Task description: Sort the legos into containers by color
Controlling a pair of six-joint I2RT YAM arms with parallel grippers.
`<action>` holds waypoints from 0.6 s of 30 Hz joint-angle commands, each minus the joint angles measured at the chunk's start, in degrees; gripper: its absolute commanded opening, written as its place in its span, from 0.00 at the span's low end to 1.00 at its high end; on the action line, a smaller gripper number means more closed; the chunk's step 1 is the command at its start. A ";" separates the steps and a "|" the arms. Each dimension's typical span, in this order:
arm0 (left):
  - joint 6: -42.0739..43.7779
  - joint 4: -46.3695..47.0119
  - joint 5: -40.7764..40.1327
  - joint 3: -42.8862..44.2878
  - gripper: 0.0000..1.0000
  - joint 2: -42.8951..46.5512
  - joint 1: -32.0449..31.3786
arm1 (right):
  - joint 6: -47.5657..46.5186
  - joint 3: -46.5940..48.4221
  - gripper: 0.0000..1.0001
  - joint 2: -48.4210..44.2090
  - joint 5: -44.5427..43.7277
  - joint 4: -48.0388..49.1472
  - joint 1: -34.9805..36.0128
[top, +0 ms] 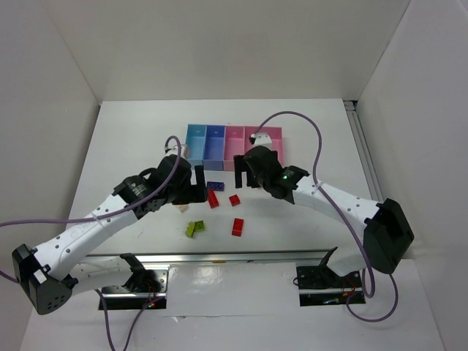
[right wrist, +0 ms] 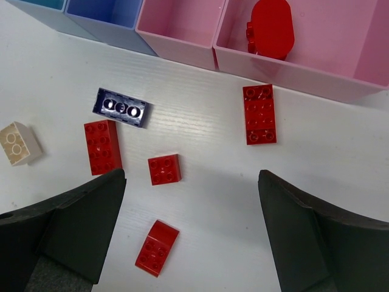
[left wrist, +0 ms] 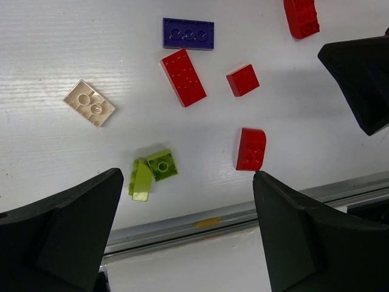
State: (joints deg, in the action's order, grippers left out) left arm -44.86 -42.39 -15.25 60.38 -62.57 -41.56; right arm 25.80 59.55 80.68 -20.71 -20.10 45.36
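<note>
White with a black end, the left arm (top: 95,219) reached from the near left corner toward the middle of the table (top: 131,131). The left claw (left wrist: 187,182) pointed down over the loose bricks. Its two black fingers (left wrist: 61,237) were spread wide apart and held nothing. The right arm (top: 336,201) reached in from the near right side. The right claw (right wrist: 191,182) hung just in front of the trays, spread wide too, with nothing in it.

The bricks lay on the table in front of the trays. Furthest left was the beige brick (left wrist: 89,103). Next, nearer the arms, was the lime green brick (left wrist: 152,173), which looked like two bits touching, one tipped on its side. Then came the thin dark blue brick (left wrist: 188,33) and, just beside it, the long red brick (left wrist: 183,77). After that were the small square red brick (left wrist: 243,80) and the sloped red brick (left wrist: 251,148). One more, the far red brick (right wrist: 259,114), lay just in front of the wider pink tray (right wrist: 316,55).

The trays stood joined in a row: the light blue tray (top: 196,142), the periwinkle tray (top: 214,142), the narrow pink tray (top: 234,142), then the wider pink one. A round red piece (right wrist: 270,27) lay inside that last tray.
</note>
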 commanded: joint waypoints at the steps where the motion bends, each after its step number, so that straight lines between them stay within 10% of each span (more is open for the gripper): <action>1: 2.32 0.56 0.20 -0.70 0.99 0.43 -0.27 | -0.40 -0.66 0.97 -1.15 -0.03 1.11 0.43; 18: 1.62 5.22 -0.83 -1.15 0.99 -1.07 -0.27 | -5.68 -7.32 0.97 -7.64 7.33 1.46 -3.87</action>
State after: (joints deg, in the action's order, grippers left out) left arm -43.48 -38.59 -13.93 57.32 -63.90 -41.56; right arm 20.29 55.16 77.49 -15.51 -20.45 43.55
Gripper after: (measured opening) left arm 0.993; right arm 0.968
